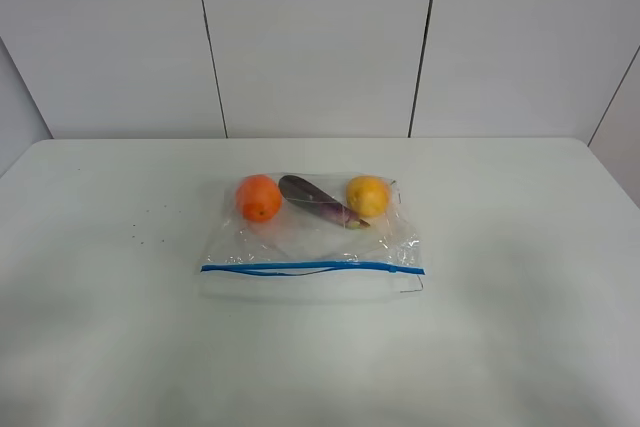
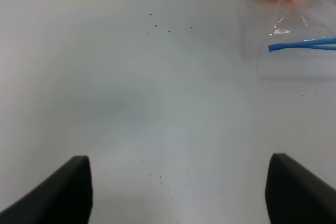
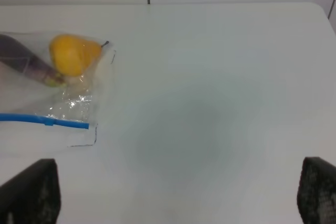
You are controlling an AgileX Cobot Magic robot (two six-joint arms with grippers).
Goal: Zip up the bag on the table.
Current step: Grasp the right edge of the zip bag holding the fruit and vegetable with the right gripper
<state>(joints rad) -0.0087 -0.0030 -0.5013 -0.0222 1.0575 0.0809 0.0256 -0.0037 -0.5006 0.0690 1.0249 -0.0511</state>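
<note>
The clear plastic bag [image 1: 310, 242] lies flat in the middle of the white table [image 1: 520, 247]. Its blue zip strip [image 1: 310, 268] runs along the near edge and looks parted towards its left half. Inside are an orange fruit [image 1: 259, 197], a purple vegetable [image 1: 318, 201] and a yellow fruit [image 1: 368, 194]. No arm shows in the exterior high view. The left gripper [image 2: 178, 187] is open over bare table, left of the strip's end [image 2: 302, 45]. The right gripper [image 3: 178, 192] is open, right of the bag's corner [image 3: 86, 127].
Small dark specks [image 1: 150, 222] dot the table left of the bag. A white panelled wall [image 1: 320, 37] stands behind the table's far edge. The table's right rounded corner [image 3: 320, 9] shows in the right wrist view.
</note>
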